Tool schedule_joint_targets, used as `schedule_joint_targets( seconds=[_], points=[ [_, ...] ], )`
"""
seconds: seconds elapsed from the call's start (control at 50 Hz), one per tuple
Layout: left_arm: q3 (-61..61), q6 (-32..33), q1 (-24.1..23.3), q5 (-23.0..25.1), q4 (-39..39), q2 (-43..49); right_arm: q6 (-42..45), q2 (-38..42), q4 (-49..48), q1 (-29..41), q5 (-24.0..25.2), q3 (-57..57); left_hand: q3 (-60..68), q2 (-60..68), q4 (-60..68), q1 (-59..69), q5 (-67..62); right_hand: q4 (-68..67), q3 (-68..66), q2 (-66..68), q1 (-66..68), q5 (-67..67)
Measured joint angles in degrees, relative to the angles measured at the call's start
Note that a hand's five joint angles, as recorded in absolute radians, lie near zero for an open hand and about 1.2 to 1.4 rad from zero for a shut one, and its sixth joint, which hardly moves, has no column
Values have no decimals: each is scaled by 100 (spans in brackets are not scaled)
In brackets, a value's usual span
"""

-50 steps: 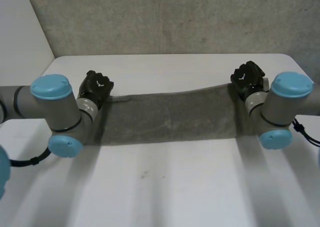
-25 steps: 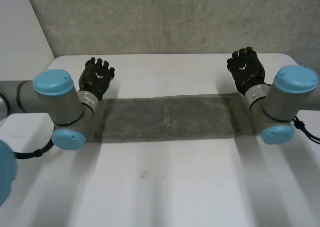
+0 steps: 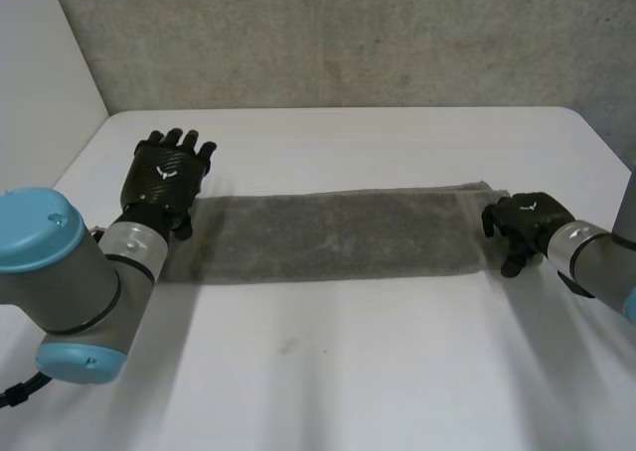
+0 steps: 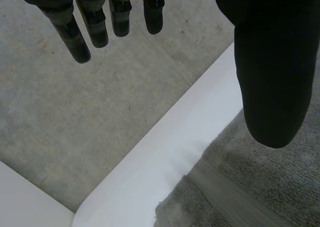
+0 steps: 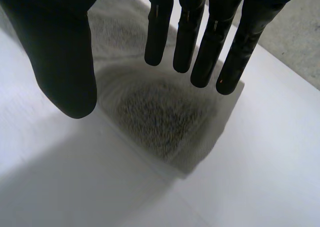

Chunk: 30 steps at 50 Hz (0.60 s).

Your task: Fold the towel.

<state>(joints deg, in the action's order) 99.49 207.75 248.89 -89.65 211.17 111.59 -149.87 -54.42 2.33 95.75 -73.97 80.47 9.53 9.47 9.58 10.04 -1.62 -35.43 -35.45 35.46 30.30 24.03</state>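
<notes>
— How far along is the fold?
— The towel (image 3: 328,234) lies flat, a long narrow band across the worktop (image 3: 348,372): lengthwise fold likely done, end-to-end fold left.
— Hands?
— The left hand (image 3: 167,173) and right hand (image 3: 527,223) hover at its ends, fingers apart, holding nothing.

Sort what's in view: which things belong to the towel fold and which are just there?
Job: towel, lying as a long strip; left hand, open at one end; right hand, open over the other end.
Just there: white table; grey wall behind it.
</notes>
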Motion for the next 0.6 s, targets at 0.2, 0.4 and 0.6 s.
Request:
schedule_joint_targets(
  seconds=[0.2,0.4,0.6],
  points=[
    [36,43,-20,0,66,64,301,333,-444,-129,-63,26,0,0,0,0,0,-776,-780,786,655,743],
    [60,48,-25,-4,46,34,473,303,-815,-414,-573,-16,0,-1,-1,0,0,-3272,-3144,3209,2370,3152],
    [122,43,-33,-8,46,-22,1977,274,-1214,-728,-1665,-104,0,-2,-1,0,0,-3272,-3229,3209,2371,3196]
  ],
)
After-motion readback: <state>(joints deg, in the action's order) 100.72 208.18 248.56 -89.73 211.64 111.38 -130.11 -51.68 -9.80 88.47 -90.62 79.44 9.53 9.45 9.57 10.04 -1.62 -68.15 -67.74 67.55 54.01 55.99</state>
